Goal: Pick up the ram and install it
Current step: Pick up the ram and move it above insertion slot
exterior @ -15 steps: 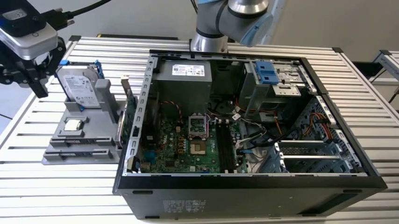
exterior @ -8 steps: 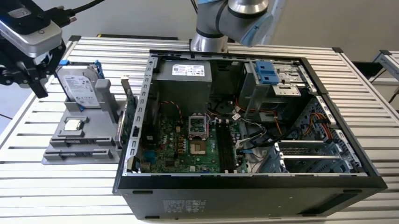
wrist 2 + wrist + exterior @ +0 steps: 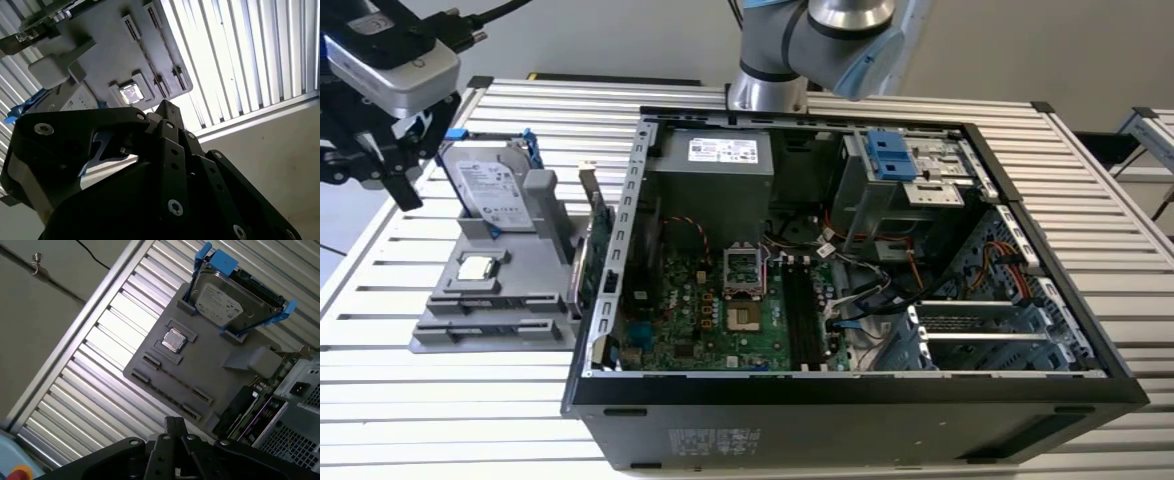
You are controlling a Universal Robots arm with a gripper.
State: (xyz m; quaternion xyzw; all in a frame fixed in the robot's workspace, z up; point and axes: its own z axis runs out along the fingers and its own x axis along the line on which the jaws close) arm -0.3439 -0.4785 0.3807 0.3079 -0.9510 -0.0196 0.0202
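My jaws are closed with nothing in them, up over the ribbed metal surface near the gray plastic tray. The ram, a thin, flat, hard green stick, stands on edge in a long holder on that tray. That holder looks tight, so I could bump its ends or pinch the stick crooked.

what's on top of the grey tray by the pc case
A blue-framed hard drive, a silver processor chip, an expansion card on edge by the case, and the ram in the two long holders. The drive stands upright at one end of the tray.
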